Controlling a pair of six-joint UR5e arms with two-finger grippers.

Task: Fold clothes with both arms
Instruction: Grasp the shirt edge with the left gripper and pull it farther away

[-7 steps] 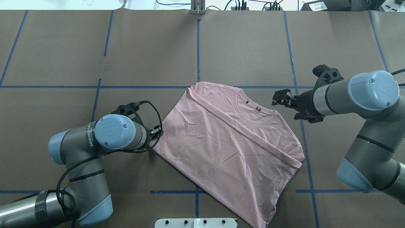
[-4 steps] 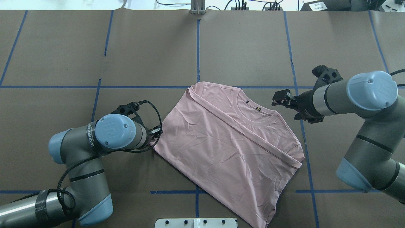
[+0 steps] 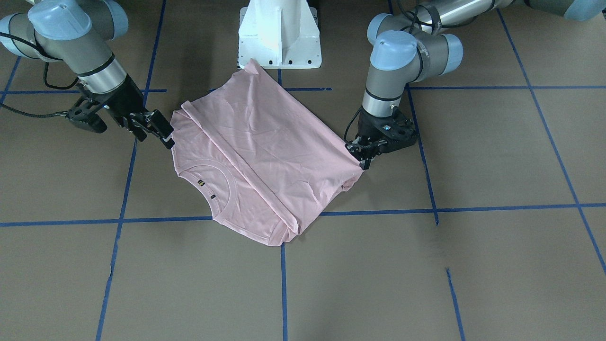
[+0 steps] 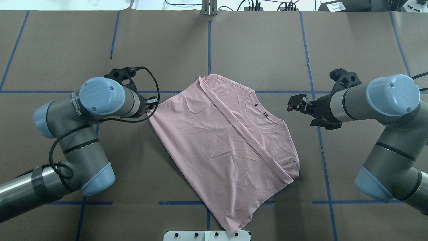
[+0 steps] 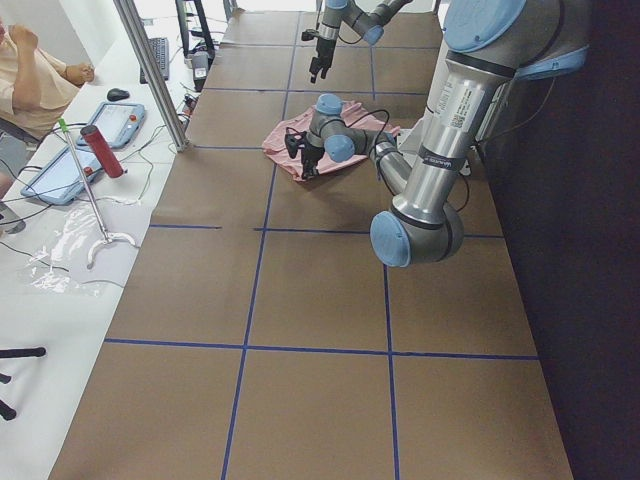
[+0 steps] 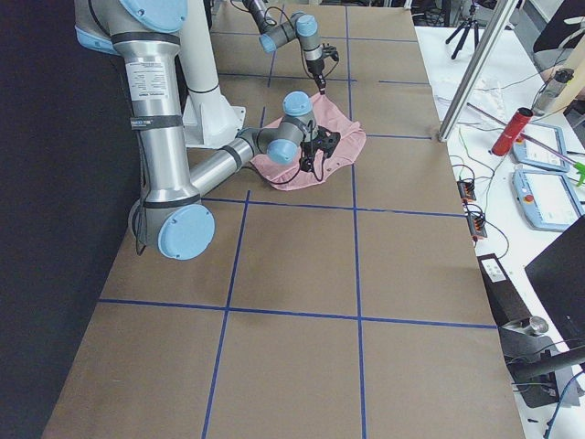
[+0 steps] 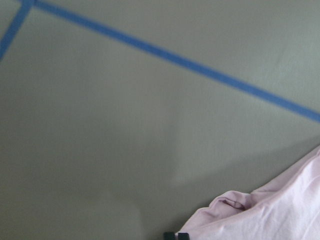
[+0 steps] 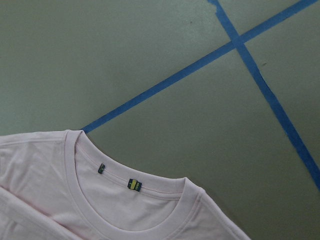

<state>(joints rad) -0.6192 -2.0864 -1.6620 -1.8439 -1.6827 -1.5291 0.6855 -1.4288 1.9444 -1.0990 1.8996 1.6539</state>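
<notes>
We see our left pincer [image 4: 153, 103] clamping the 10 o'clock corner of the pink T-shirt [image 4: 220, 144] on the tabletop [image 4: 67, 40], our right pincer [image 4: 301, 113] open, apart at 2 o'clock.

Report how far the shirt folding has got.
Done: one side of the T-shirt is folded over along a long diagonal crease. In hand: the left gripper pinches its side corner. Left: the right gripper hangs open beside the collar; further folds remain.
</notes>
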